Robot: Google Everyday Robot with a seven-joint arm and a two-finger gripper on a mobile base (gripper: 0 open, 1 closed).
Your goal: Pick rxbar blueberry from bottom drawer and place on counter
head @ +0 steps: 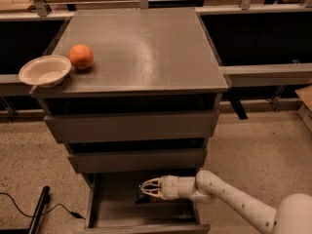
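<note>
The bottom drawer (146,214) is pulled out under the two upper drawers. A small dark rxbar blueberry (142,197) is lifted off the drawer floor. My gripper (146,188) reaches in from the right on a white arm and holds the bar, partly covering it. The counter (141,48) is the grey-brown cabinet top above.
An orange (80,56) and a pale bowl (45,71) sit at the counter's left edge. The middle drawer front (139,160) overhangs the gripper. A black cable and rod (36,212) lie on the floor at the left. Tables stand behind.
</note>
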